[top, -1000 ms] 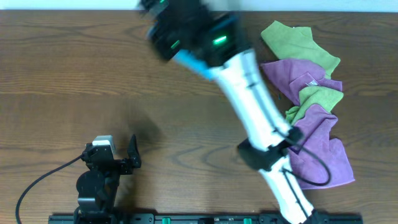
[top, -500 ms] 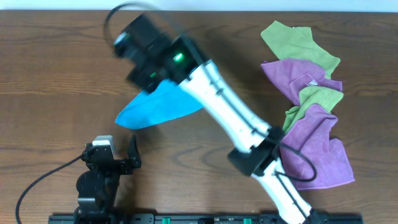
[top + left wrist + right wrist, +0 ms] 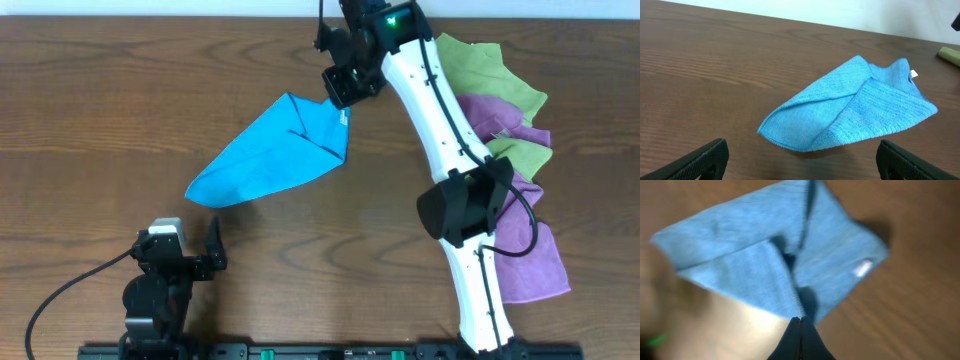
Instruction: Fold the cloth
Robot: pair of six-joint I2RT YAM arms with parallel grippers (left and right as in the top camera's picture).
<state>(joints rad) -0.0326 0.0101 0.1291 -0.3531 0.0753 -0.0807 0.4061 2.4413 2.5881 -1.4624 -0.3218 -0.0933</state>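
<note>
The turquoise cloth (image 3: 270,155) lies loosely folded on the wooden table, left of centre, its small white tag (image 3: 343,118) at the back right corner. It also shows in the left wrist view (image 3: 860,112) and, blurred, in the right wrist view (image 3: 765,265). My right gripper (image 3: 345,85) hovers just beyond the tag corner; in its own view its fingers (image 3: 801,320) are pressed together with nothing between them. My left gripper (image 3: 200,255) rests near the front edge, open and empty (image 3: 800,160), a short way in front of the cloth.
A pile of lime-green cloths (image 3: 480,65) and purple cloths (image 3: 520,230) lies at the right side of the table, partly under the right arm (image 3: 440,120). The table's back edge runs just behind the right gripper.
The right arm has swung from over the cloth's back right part to the back right. The cloth, earlier partly covered by the arm, now lies in full view on the table.
</note>
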